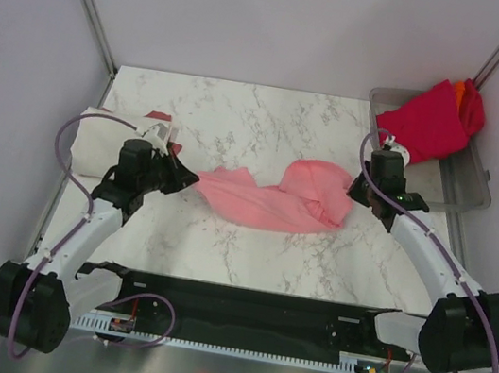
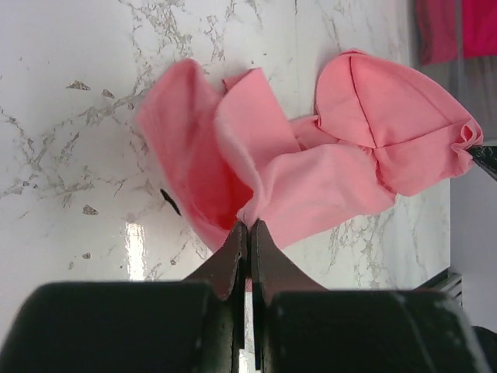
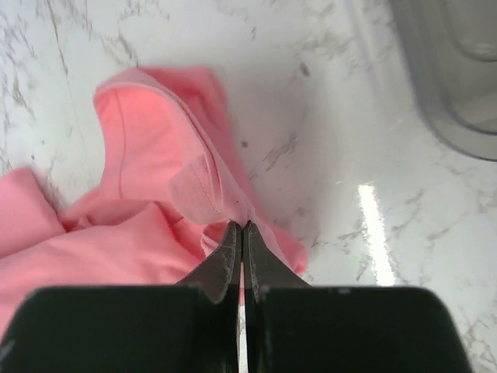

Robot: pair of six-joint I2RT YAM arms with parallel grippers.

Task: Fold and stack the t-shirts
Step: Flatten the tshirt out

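A light pink t-shirt point(image 1: 277, 196) lies crumpled across the middle of the marble table. My left gripper point(image 1: 190, 177) is shut on its left edge; in the left wrist view the jaws point(image 2: 248, 225) pinch a fold of the pink t-shirt point(image 2: 311, 186). My right gripper point(image 1: 356, 193) is shut on the shirt's right end, and its wrist view shows the jaws point(image 3: 241, 227) closed on a hemmed fold of the pink t-shirt point(image 3: 147, 155). A crimson t-shirt point(image 1: 428, 121) with an orange one point(image 1: 461, 88) behind it lies heaped in the tray. A cream-white t-shirt point(image 1: 101, 145) lies folded at the left, with a dark red one point(image 1: 159, 117) showing at its far edge.
The grey translucent plastic tray point(image 1: 467, 189) stands at the back right, close to the right gripper. Pale walls close the table in on the left, back and right. A black rail point(image 1: 239, 305) with the arm bases runs along the near edge.
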